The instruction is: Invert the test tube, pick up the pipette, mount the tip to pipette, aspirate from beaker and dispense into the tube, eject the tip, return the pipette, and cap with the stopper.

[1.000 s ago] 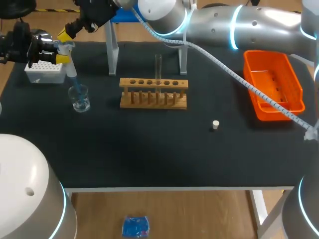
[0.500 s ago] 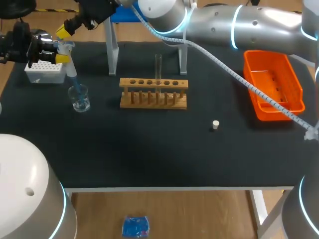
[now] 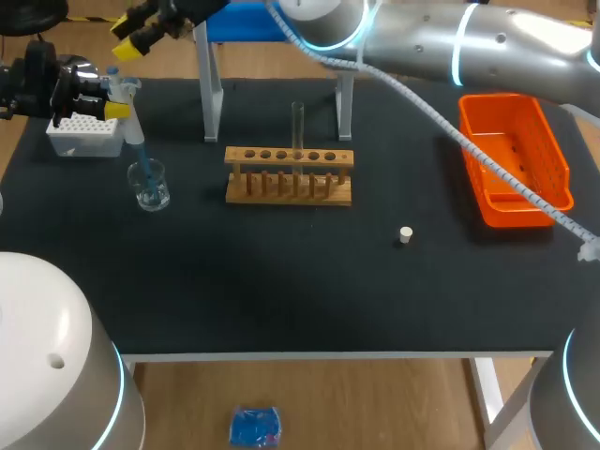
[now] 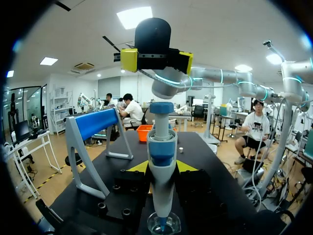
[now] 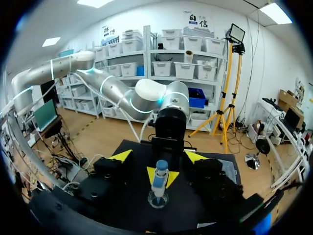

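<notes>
Pipette (image 4: 161, 142) — light, stiff, smooth plastic, judged best taken mid-barrel — clamped upright in the left end effector (image 4: 162, 167), tip down in the fragile, easily toppled glass beaker (image 3: 150, 186) at ten o'clock on the bench (image 3: 281, 281); right end effector (image 3: 134, 31) spread wide, empty, raised at eleven o'clock.

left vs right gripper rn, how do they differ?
The left gripper is shut on the pipette; the right gripper is open and holds nothing.
The left gripper sits low, keeping the pipette's tip down in the beaker; the right gripper hangs higher, above the pipette's top and apart from it.
Shared: both have yellow fingertips and both are near the far-left corner of the table.
</notes>
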Motion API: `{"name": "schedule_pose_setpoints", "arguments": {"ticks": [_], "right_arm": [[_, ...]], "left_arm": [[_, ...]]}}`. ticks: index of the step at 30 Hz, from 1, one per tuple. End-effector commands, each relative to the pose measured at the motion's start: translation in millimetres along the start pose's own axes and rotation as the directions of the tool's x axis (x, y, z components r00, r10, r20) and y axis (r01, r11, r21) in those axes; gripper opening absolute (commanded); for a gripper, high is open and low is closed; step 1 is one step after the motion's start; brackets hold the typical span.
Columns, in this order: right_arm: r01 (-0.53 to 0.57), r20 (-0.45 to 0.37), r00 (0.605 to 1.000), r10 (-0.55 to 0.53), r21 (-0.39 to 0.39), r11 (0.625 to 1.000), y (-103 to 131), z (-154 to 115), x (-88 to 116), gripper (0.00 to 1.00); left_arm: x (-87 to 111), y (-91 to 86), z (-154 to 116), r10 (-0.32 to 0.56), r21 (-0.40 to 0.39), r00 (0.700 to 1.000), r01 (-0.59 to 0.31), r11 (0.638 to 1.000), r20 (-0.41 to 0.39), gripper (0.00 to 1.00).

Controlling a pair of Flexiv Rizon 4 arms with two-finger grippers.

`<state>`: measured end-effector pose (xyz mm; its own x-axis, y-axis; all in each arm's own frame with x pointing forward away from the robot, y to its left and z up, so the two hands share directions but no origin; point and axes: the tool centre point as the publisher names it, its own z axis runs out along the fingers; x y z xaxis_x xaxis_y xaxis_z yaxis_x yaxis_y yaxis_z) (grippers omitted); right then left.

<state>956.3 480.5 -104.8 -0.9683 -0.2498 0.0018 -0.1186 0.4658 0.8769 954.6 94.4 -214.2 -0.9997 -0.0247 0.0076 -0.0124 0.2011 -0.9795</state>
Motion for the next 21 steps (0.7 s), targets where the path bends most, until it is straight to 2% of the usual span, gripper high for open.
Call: {"name": "schedule_pose_setpoints", "arguments": {"ticks": [1, 7, 11, 16, 18, 19, 21], "right_arm": [[0.020, 0.023, 1.000, -0.020, 0.028, 0.999, 2.7, -64.7, 21.4, 1.00], [0.088, 0.055, 0.995, -0.088, 0.007, 0.996, -8.9, -152.7, 49.0, 1.00], [0.117, 0.090, 0.989, -0.116, -0.009, 0.993, -29.8, -214.3, 71.4, 1.00], [0.115, 0.150, 0.982, -0.111, -0.017, 0.993, -75.7, -276.0, 100.7, 1.00], [0.097, 0.155, 0.984, -0.089, -0.039, 0.995, -96.6, -291.1, 111.0, 1.00], [0.091, 0.180, 0.980, -0.085, -0.025, 0.996, -109.7, -299.1, 111.9, 1.00], [0.084, 0.184, 0.980, -0.074, -0.043, 0.996, -125.5, -304.2, 118.1, 1.00]], "left_arm": [[-0.9, -0.2, -1.0, 0.000, 0.000, 1.000, 0.000, 1.000, -0.004, 0.00], [-0.9, -0.2, -1.0, 0.000, 0.000, 1.000, 0.000, 1.000, -0.004, 0.00], [-0.9, -0.2, -1.0, 0.000, 0.000, 1.000, 0.000, 1.000, -0.004, 0.00], [-0.9, -0.2, -1.0, 0.000, 0.000, 1.000, 0.000, 1.000, -0.004, 0.00], [-0.9, -0.2, -1.0, 0.000, 0.000, 1.000, 0.000, 1.000, -0.004, 0.00], [-0.9, -0.2, -1.0, 0.000, 0.000, 1.000, 0.000, 1.000, -0.004, 0.00], [-0.9, -0.2, -1.0, 0.000, 0.000, 1.000, 0.000, 1.000, -0.004, 0.00]]}}
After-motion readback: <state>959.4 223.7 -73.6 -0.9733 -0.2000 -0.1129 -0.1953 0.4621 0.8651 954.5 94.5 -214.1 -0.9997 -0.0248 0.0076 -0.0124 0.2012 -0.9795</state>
